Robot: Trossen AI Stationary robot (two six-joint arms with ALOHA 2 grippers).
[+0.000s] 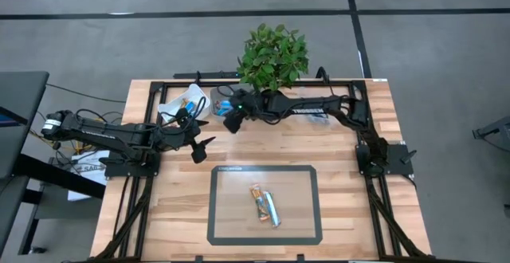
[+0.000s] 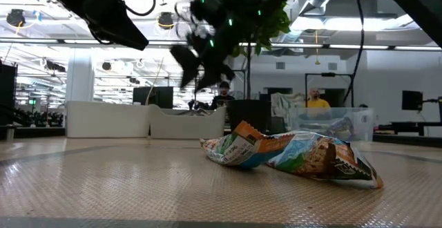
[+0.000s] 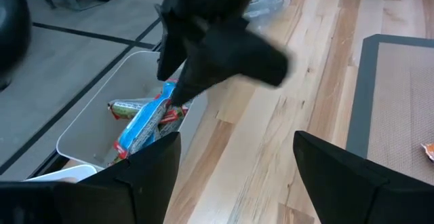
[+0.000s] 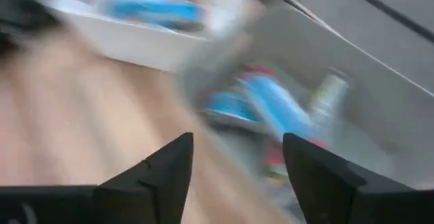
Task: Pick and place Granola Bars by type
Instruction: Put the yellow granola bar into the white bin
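Fingers spread and empty, I see the right gripper (image 1: 229, 122) above translucent plastic tubs (image 1: 182, 104) near the table's far edge; the left gripper (image 1: 201, 147) is open too.

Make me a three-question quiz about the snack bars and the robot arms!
1. Where do the loose granola bars lie?
A. on the grey-edged mat
B. on the floor
C. under the plant

2. How many bars lie on the mat?
A. two
B. six
C. none

3. How are the right gripper jaws?
A. open, empty
B. shut on a bar
C. holding the plant

Answers: 1 A, the high view shows them inside the mat's border. 2 A, an orange one and a silvery-blue one lie together. 3 A, its wrist view shows a bare gap over a tub.
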